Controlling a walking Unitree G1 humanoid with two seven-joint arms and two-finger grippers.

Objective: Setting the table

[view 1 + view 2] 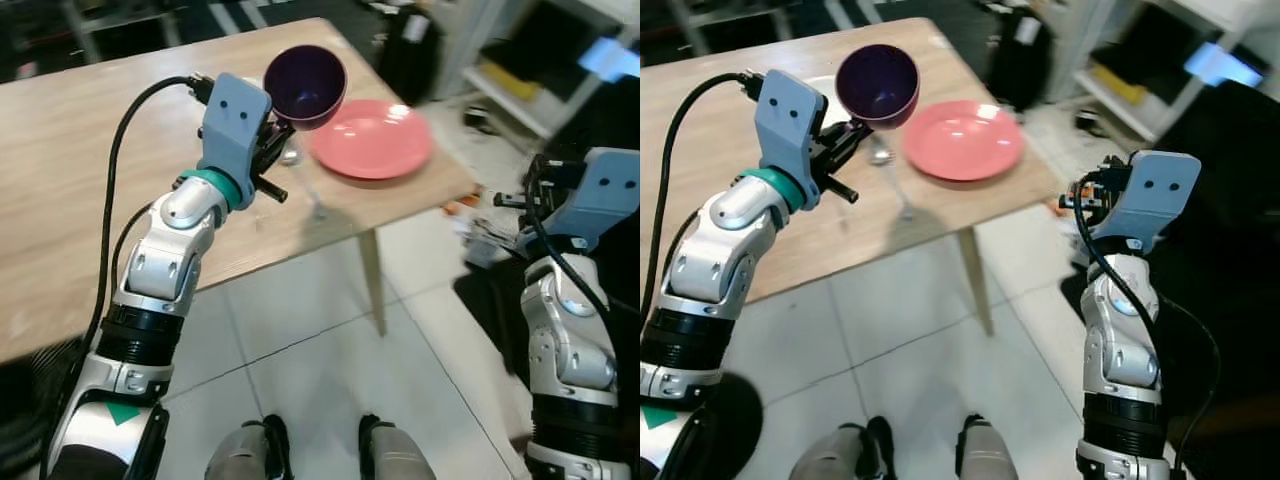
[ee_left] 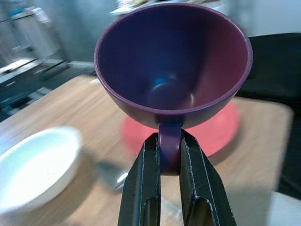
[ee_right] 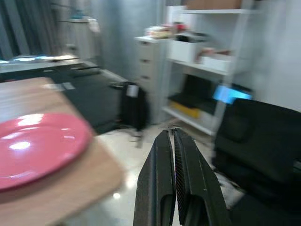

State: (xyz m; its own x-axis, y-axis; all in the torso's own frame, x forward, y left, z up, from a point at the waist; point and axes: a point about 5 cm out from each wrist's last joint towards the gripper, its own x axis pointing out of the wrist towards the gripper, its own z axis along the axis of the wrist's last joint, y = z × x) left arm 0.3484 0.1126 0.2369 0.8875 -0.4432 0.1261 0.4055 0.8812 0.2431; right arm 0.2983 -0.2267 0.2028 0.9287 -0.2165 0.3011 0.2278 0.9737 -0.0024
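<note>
**Cup held in air above counter, left claw on handle**

Cup [image 2: 171, 70], purple, is off the counter [image 1: 70, 180], raised over its near edge, just beside the pink plate [image 1: 372, 138] on the side toward the robot's left. It's tilted, so the head views look into the mouth; inside looks empty.

Left claw [image 2: 169, 155] is clamped on the cup handle, one black finger on each side.

Plate sits flat at the counter's corner. Spoon [image 1: 300, 165] lies on the counter next to the plate, below the cup. White bowl [image 2: 35, 169] is on the counter, further from the plate than the spoon.

Right claw [image 3: 171, 141] is off the counter, past the plate's corner, over the floor [image 1: 330, 370]. Fingers together, holding nothing.
</note>
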